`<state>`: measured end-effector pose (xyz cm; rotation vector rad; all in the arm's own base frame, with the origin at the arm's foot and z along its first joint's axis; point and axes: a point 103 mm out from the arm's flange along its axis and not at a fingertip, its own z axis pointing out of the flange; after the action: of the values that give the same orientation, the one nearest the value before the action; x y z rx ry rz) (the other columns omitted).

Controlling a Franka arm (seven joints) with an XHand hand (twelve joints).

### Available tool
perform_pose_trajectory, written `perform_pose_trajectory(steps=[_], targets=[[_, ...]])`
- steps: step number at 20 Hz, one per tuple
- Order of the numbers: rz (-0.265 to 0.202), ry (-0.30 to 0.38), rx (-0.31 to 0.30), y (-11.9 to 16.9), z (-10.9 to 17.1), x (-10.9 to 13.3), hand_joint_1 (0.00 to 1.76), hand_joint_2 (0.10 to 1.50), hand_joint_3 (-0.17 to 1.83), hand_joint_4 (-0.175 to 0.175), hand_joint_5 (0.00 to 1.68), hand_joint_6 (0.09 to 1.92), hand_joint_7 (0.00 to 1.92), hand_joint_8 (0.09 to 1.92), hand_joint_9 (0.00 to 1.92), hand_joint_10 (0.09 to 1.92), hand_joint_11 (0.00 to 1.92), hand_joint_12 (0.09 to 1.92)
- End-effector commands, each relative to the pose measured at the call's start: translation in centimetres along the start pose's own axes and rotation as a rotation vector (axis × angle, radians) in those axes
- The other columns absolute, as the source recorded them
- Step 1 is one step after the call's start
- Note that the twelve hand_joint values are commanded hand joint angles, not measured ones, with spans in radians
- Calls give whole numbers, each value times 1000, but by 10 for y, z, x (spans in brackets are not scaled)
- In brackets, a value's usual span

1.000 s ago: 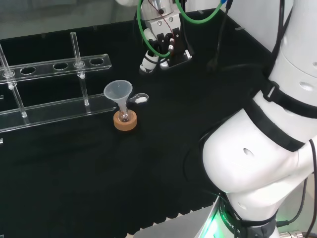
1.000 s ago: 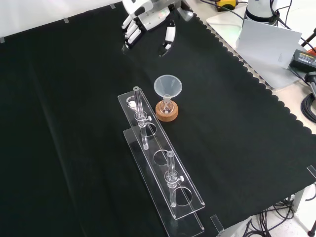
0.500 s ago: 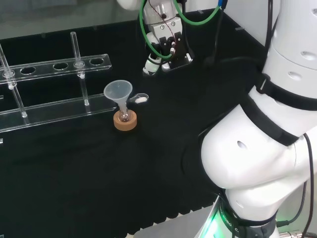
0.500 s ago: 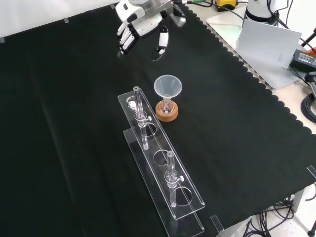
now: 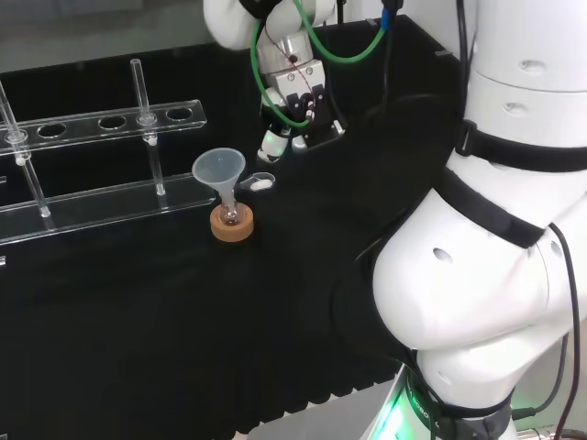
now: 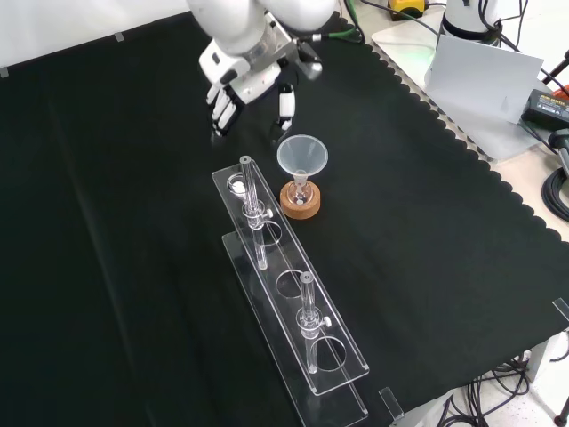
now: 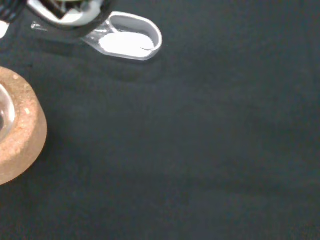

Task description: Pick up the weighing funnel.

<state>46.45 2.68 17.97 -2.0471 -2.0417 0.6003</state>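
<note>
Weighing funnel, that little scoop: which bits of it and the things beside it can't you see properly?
Weighing funnel: wrist view, its stem end is covered by a blurred dark and white part.
Cork ring: wrist view, cut off by the picture's edge.
Flask: head view, too small to tell what it holds.

Head view looks from behind over the arm point(image 5: 486, 275); front view looks down from ahead; wrist view sits close; all share the cork ring point(image 5: 231, 225).

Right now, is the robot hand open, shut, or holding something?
Robot hand: open, fingers relaxed, holding nothing; the weighing funnel lies on the cloth.
</note>
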Motion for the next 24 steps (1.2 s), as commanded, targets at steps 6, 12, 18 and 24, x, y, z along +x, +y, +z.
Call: perform_pose_trajectory(steps=[6, 12, 18, 24], targets=[[-72, -52, -14, 33, 8, 20, 885, 610, 588, -35, 501, 87, 429, 657, 728, 521, 466, 1296], [-76, -66, -2, 38, 14, 19, 900, 606, 595, -33, 508, 87, 429, 657, 729, 515, 468, 1293], [-91, -46, -9, 45, 21, 17, 907, 603, 603, -31, 516, 87, 429, 656, 728, 510, 469, 1291], [-94, -40, -2, 48, 32, 14, 909, 600, 610, -29, 536, 87, 430, 656, 729, 508, 470, 1289]])
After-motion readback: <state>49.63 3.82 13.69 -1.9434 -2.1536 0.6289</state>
